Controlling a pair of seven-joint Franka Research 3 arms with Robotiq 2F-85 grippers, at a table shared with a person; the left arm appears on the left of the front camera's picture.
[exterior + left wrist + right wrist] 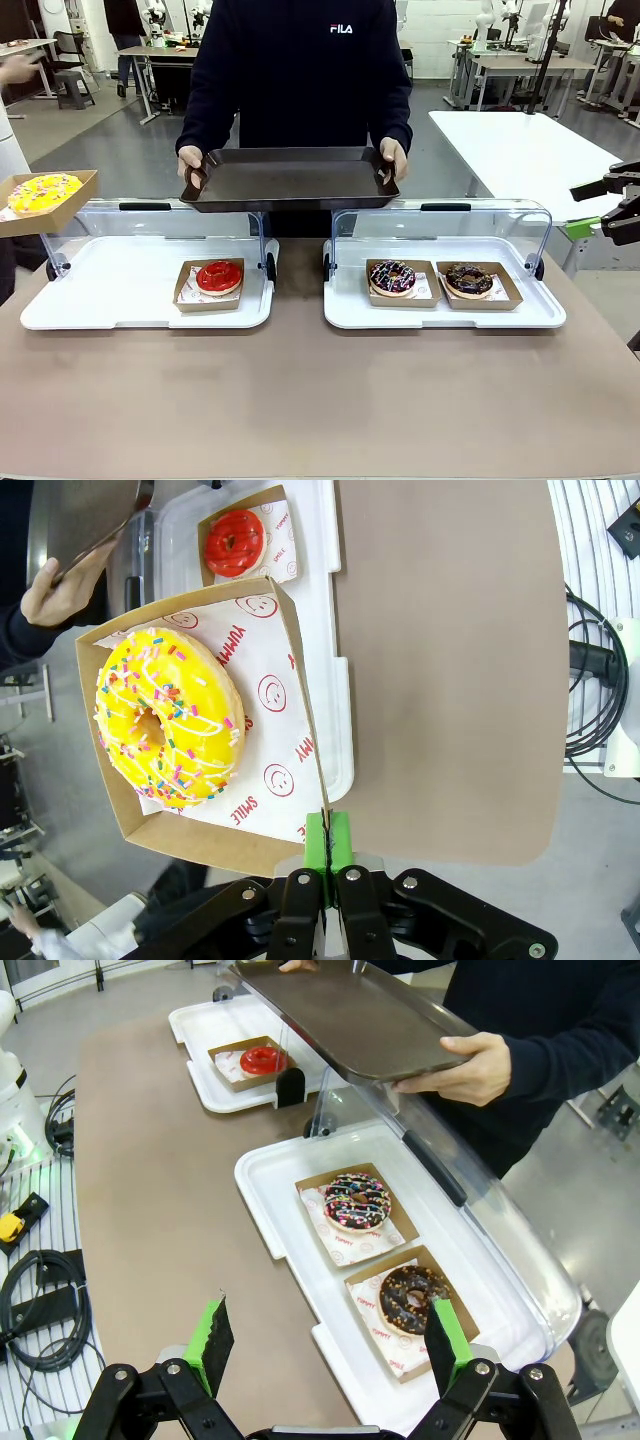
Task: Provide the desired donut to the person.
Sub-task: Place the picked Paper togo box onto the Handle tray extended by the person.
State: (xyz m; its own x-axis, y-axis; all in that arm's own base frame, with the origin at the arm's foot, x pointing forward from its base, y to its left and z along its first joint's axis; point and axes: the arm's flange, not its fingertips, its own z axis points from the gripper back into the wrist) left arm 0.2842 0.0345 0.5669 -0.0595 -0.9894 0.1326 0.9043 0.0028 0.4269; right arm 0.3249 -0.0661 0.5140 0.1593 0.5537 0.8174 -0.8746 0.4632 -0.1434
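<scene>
the yellow donut (170,715), iced and strewn with coloured sprinkles, lies flat on a printed paper liner (262,695) in a shallow cardboard tray (200,842). that tray is held in the air off the left end of the desk (320,400), well apart from the person (300,80). the left gripper (327,830) has its fingers (316,840) pressed together on the thin upright side wall of the cardboard tray, and they do not touch the donut. the right gripper (328,1330) hangs with its fingers wide apart and holding nothing, off to the right of the right-hand white tray (270,1175).

the person stands at the far side and holds out a dark serving tray (290,180) with both hands, above the display covers. a red donut (218,276) sits in its own box on the left white tray.

the load looks light. the donut is probably soft, and its icing would smear or dent if pinched, so the card wall is the right place to grip. the card itself is thin and likely bends. held by one wall only, the tray hangs out sideways from the grip and could sag or tip. the donut lies loose on smooth paper and may slide toward the low side, so the tray is best carried level and slowly and set down flat on the serving tray.
</scene>
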